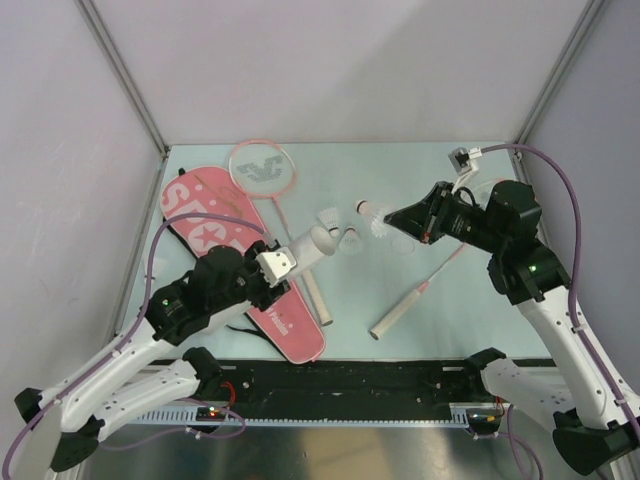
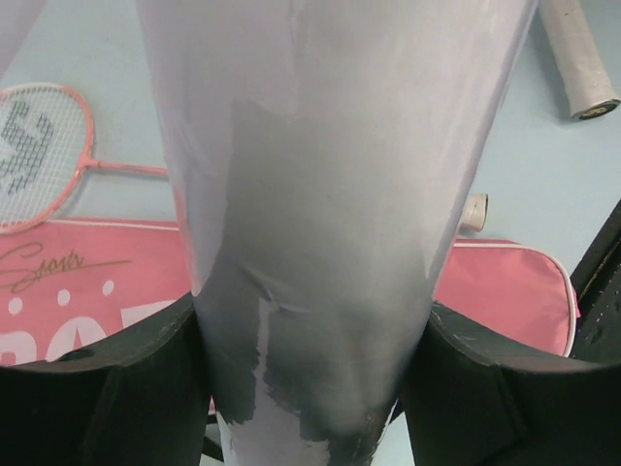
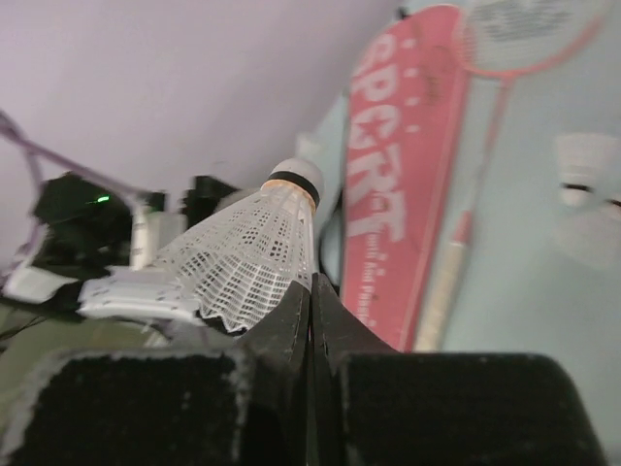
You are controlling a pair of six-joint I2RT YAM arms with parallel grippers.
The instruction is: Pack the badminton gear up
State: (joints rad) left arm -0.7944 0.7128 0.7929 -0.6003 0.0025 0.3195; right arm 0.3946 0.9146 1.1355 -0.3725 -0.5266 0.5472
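My left end effector (image 1: 283,263) is clamped on the white tube (image 2: 330,194). Its fingers stand wide, w/ the tube body filling the gap btw them. The tube sticks out fwd of it, lifted off the desk (image 1: 430,165), open mouth aimed toward my other arm.

My right end effector (image 3: 310,291) has its fingers pressed together on the skirt edge of a white shuttlecock (image 3: 257,248). The cork end points away from it, toward the tube. Cork and mouth are near but apart, so it's not in yet.

Progress, as I judge it: early, prob. nothing packed. I can't see inside the tube, so I can't rule out something already in there. Two loose shuttlecocks (image 1: 330,216) sit on the desk, below the gap btw my two end effectors.

The pink "SPORT" bag (image 1: 200,215) lies flat on the desk, under and to the left of the left end effector. I can't tell if it's open. One pink-rimmed racket (image 1: 262,165) lies out on the desk. Its head is well beyond the left end effector and its handle runs back beneath the tube. The 2nd racket (image 1: 400,308) lies below the right end effector, grip end toward my bases, head mostly hidden by that arm.

Left to do:
- seat this shuttlecock in the tube
- pick up the two loose ones and add them
- get both rackets into the bag
- presumably put the tube in w/ them
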